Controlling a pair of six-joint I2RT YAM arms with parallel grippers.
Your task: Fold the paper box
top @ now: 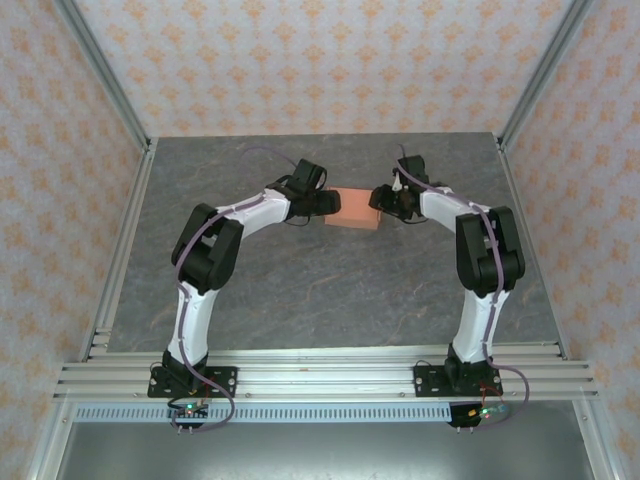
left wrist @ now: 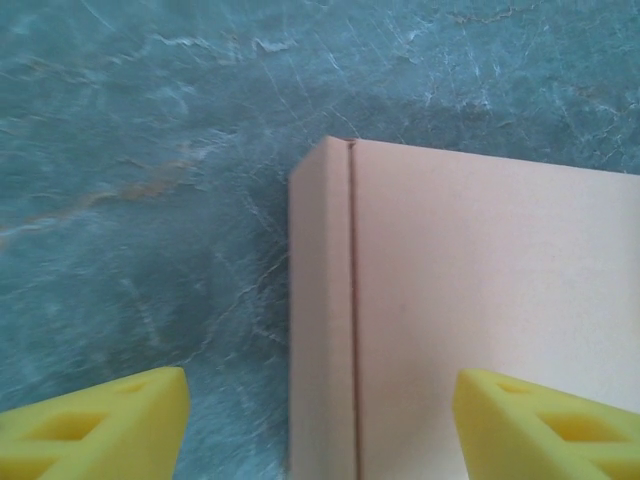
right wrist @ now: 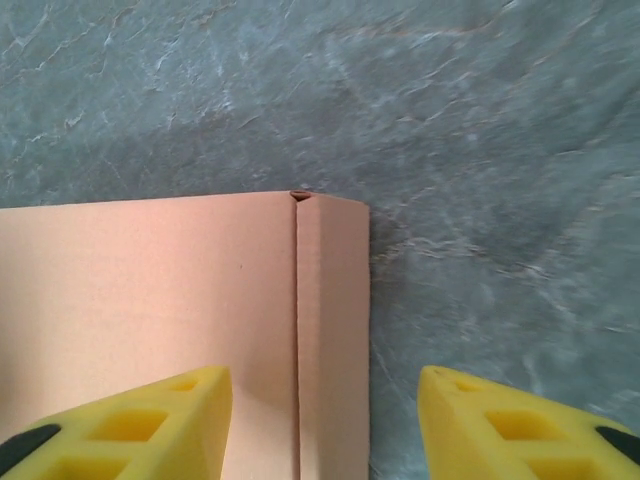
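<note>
Grey marbled table (top: 300, 290), with the salmon-orange flat card paper box (top: 353, 208) lying mid-rear, long axis left–right. The left gripper (left wrist: 320, 430) and right gripper (right wrist: 325, 425), jaws spread and empty, each straddle one end flap, equally near.

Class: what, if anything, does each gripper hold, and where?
Nothing: left gripper and right gripper are open, each straddling an end of the paper box.

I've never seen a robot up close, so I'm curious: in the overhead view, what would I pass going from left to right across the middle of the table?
Left arm → left gripper → paper box → right gripper → right arm.
</note>
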